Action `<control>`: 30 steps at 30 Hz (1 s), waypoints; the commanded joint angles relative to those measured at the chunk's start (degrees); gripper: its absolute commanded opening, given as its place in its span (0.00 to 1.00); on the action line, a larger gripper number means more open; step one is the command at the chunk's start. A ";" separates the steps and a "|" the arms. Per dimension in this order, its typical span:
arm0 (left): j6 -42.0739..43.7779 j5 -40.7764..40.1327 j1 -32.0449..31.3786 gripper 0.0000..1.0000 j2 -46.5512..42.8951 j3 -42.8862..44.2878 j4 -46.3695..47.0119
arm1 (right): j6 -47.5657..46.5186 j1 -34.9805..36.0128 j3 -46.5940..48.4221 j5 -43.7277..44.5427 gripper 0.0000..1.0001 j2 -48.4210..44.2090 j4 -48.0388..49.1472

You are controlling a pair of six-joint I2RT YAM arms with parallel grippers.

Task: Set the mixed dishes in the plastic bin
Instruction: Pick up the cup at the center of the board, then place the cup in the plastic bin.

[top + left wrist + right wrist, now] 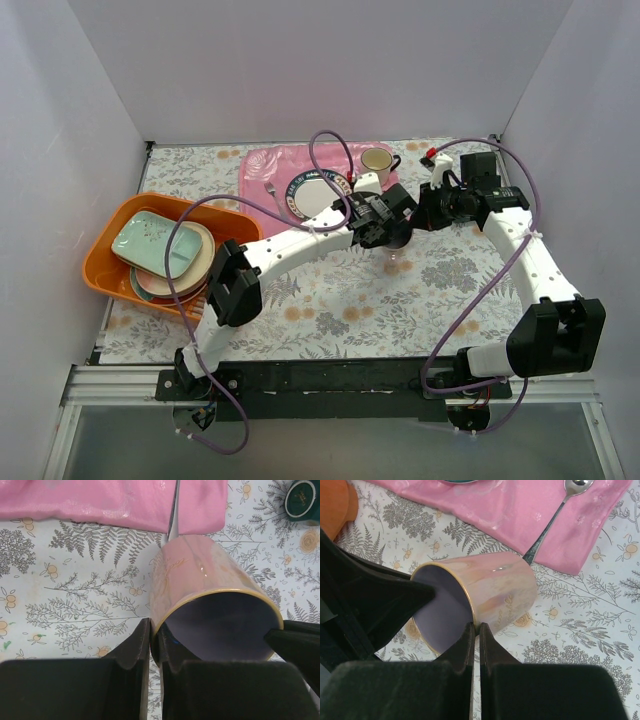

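The pink mug point(200, 575) with a gold rim is tipped on its side, mouth toward both cameras, low over the floral tablecloth. My left gripper point(151, 630) is shut on its rim wall, one finger inside and one outside. My right gripper point(476, 630) is shut on the opposite part of the rim of the same mug point(490, 590). In the top view the two grippers point(385, 228) point(420, 215) meet at the table's middle. The dark green mug point(302, 500) stands apart on the cloth. The orange plastic bin point(120, 215) at the left holds the pale green tray point(155, 243) on stacked plates.
A pink cloth mat point(262, 165) at the back carries a white plate with a dark blue rim point(315, 195) and a cream-yellow mug point(376, 159). A spoon point(555, 515) lies half on the mat, just beyond the pink mug. White walls enclose the table.
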 commanded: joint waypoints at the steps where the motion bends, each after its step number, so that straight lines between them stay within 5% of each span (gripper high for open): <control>1: 5.27 -3.84 -0.37 0.00 -7.96 -4.15 0.22 | -3.56 -0.54 1.15 -8.32 0.01 -2.47 2.71; 3: 7.12 -4.10 -0.37 0.00 -10.43 -8.43 2.60 | -6.80 -0.54 1.24 -13.66 0.01 -2.30 0.96; 10: 15.12 -0.34 -0.37 0.00 -24.32 -23.30 18.15 | -13.57 -0.54 3.08 -21.68 0.38 -2.30 -3.70; 16: 18.99 1.78 -0.19 0.00 -31.00 -26.65 20.36 | -25.08 -0.72 8.70 -30.12 0.55 -1.42 -11.61; 30: 28.39 2.92 4.98 0.00 -44.98 -29.91 17.90 | -30.99 -2.83 10.56 -32.94 0.59 -1.95 -15.75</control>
